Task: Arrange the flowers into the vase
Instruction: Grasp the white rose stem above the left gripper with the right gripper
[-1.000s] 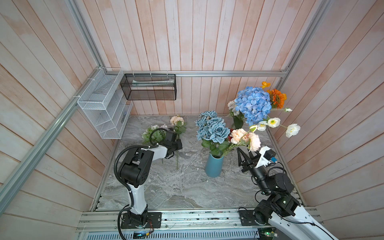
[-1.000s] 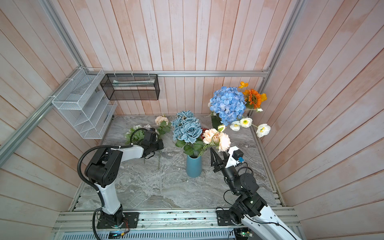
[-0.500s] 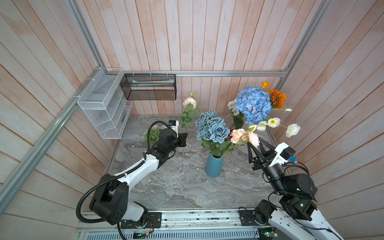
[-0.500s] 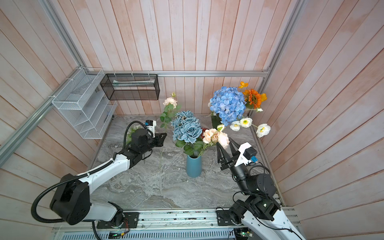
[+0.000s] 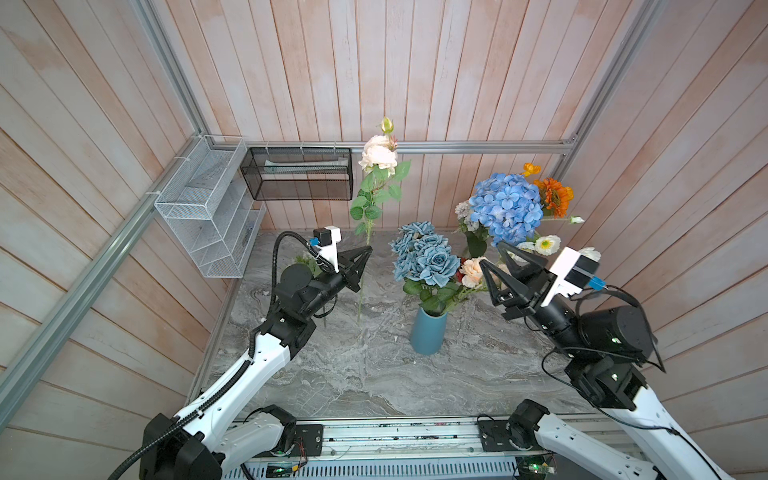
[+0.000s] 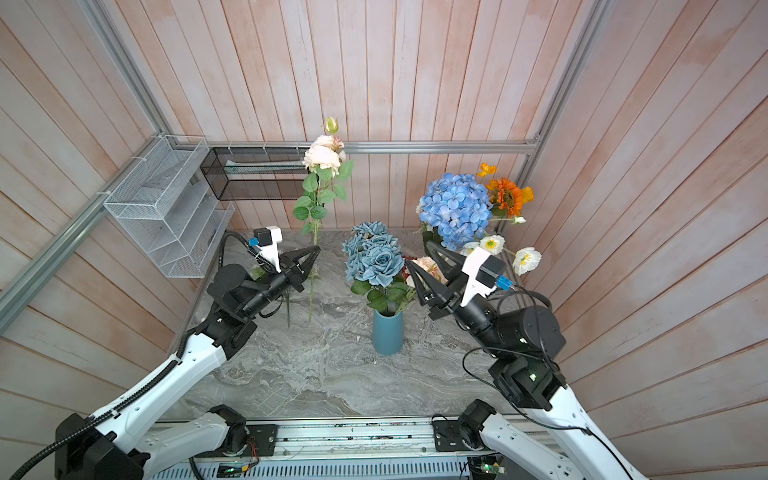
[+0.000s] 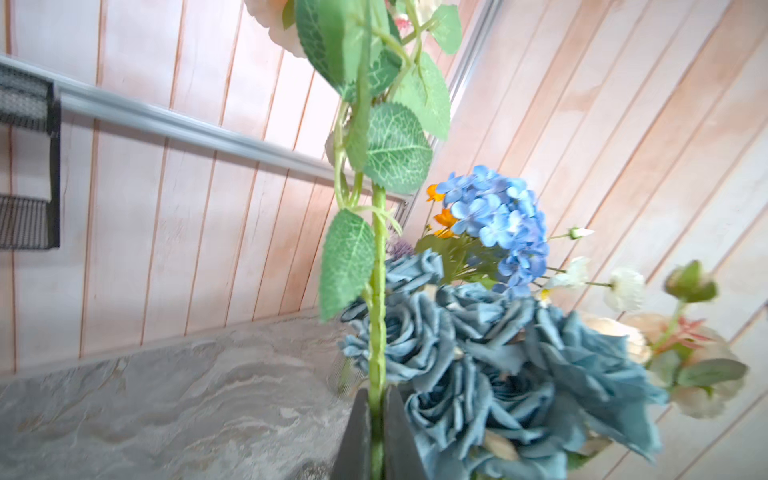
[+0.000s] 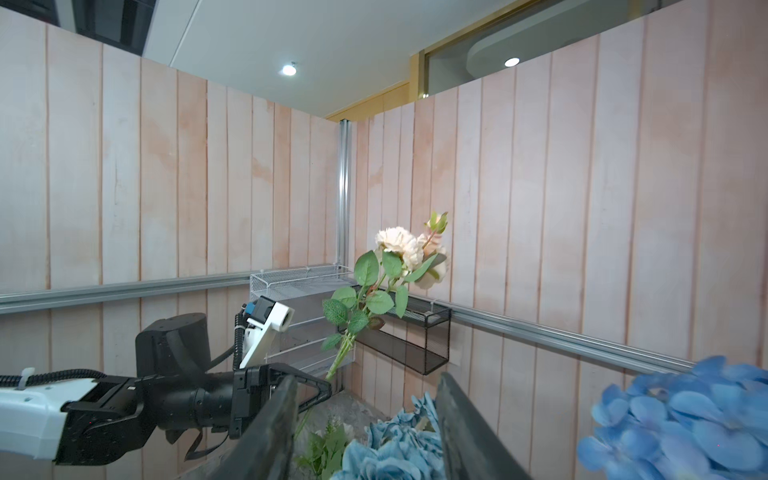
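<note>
The blue vase (image 5: 428,336) (image 6: 387,332) stands mid-table and holds dusty blue roses (image 5: 424,257) and peach blooms (image 5: 471,268). Behind it on the right rise a bright blue hydrangea (image 5: 507,205), an orange flower (image 5: 552,195) and white flowers (image 5: 546,245); their stem ends are hidden. My left gripper (image 5: 368,249) (image 7: 376,395) is shut on the green stem (image 7: 377,332) of a pale peach rose (image 5: 378,156), which it holds upright to the left of the vase. My right gripper (image 5: 492,254) (image 8: 368,378) hangs open and empty beside the peach blooms.
A leafy sprig (image 8: 328,449) lies on the marble table (image 5: 374,374) behind my left arm. A white wire rack (image 5: 208,216) and a black mesh basket (image 5: 299,174) hang on the back left walls. Wooden walls close in on three sides.
My left arm has lifted the peach rose off the table at the back left and stood it upright, closer to the vase. My right gripper has risen towards the bouquet, its jaws narrowing a little.
</note>
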